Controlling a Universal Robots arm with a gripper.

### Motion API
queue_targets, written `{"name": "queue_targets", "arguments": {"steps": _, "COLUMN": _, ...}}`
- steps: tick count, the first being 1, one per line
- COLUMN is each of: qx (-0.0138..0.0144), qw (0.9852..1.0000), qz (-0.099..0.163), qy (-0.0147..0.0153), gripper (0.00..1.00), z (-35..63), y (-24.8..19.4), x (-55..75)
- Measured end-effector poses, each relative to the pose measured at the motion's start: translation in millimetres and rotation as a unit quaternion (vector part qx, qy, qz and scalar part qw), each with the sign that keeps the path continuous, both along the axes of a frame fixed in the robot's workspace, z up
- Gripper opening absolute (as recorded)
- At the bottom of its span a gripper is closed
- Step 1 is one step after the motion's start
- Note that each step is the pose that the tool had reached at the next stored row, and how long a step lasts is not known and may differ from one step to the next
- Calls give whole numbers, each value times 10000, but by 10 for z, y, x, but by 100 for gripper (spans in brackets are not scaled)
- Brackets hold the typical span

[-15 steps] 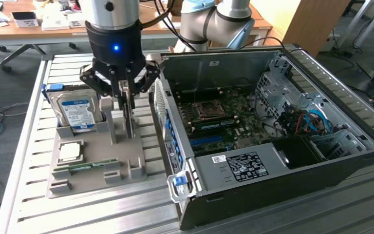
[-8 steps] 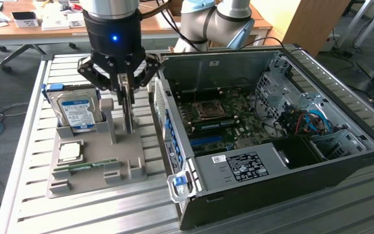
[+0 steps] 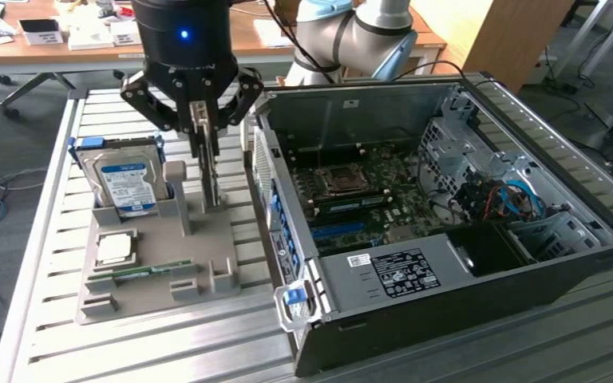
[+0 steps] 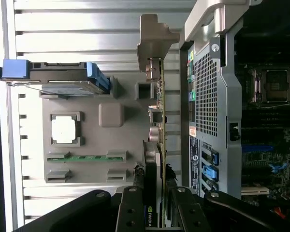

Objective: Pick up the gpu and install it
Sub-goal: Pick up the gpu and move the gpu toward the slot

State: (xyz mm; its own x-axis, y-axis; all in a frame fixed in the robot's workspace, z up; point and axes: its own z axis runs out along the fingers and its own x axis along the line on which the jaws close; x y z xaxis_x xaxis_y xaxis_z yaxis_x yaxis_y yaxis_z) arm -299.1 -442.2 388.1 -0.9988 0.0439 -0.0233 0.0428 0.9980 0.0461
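Observation:
The gpu (image 3: 213,171) stands on edge, a thin green card hanging from my gripper (image 3: 208,128) over the grey parts holder (image 3: 168,239). Its lower end is level with the holder's posts; I cannot tell whether it still touches them. In the wrist view the gpu (image 4: 160,111) runs away from my gripper (image 4: 159,212), silver bracket (image 4: 153,38) at the far end and black fan housing between the fingers (image 4: 133,208). The gripper is shut on the card. The open computer case (image 3: 445,231) lies just to the exterior view's right, its motherboard (image 3: 360,191) exposed.
On the holder stand a silver hard drive with a blue label (image 3: 125,182), a processor chip (image 3: 115,249) and a narrow green memory stick (image 3: 141,271). The case's rear wall (image 4: 208,96) is close beside the card. All rests on a slatted metal table (image 3: 51,199).

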Motion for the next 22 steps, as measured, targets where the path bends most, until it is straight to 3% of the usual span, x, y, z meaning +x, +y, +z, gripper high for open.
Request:
{"name": "queue_targets", "arguments": {"steps": 7, "qx": 0, "qw": 10000, "qz": 0, "qy": 1, "gripper": 27, "z": 144, "y": 0, "x": 0}}
{"name": "queue_targets", "arguments": {"steps": 15, "qx": 0, "qw": 10000, "qz": 0, "qy": 0, "gripper": 27, "z": 151, "y": 0, "x": 0}}
{"name": "queue_targets", "arguments": {"steps": 22, "qx": 0, "qw": 10000, "qz": 0, "qy": 0, "gripper": 27, "z": 214, "y": 0, "x": 0}}
